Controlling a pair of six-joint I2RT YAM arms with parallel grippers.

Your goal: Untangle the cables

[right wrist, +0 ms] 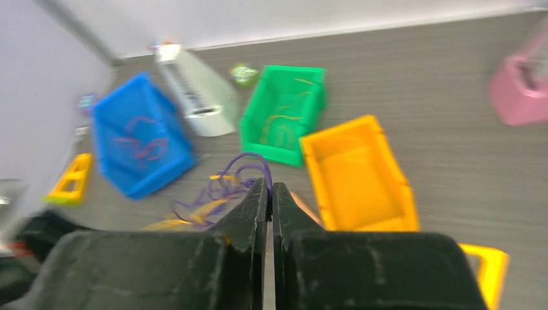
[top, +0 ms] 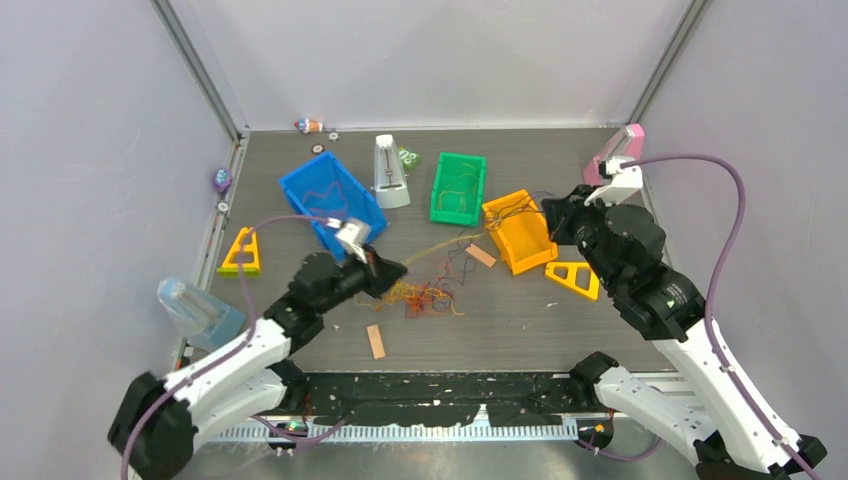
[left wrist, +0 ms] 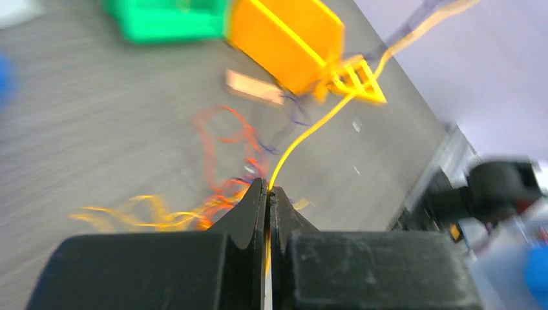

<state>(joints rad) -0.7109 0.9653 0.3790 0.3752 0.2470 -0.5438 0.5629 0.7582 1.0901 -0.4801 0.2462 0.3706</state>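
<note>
Left wrist view has the left gripper [left wrist: 268, 188] with its two black fingers pressed together, pinching a thin yellow wire strand [left wrist: 309, 132] that rises from the tips and runs up past the near corner of the orange rectangular plastic bin [left wrist: 287, 39]. More orange-red and yellow strands lie blurred on the grey wood-grain tabletop [left wrist: 97, 129] just beyond those fingers, on the side facing the bin. From above, this gripper sits at the edge of the loose tangle of orange, yellow, red and dark wire strands [top: 425, 292]. The tangle lies on the table to the front-left of the orange bin, near it but apart, with a few strands reaching toward the bin. The right gripper [right wrist: 270, 185] is likewise closed tight, nipping a thin dark purple wire strand [right wrist: 249, 160] that loops up from its tips. In the overhead view it hovers just beside the orange bin's right rim, and dark strands cross the bin's far rim. A green plastic bin [right wrist: 284, 113] stands just left of the orange bin, with a blue plastic bin [right wrist: 139, 142] farther left. A yellow triangular frame [top: 575, 278] lies just in front of the orange bin's right corner.
</note>
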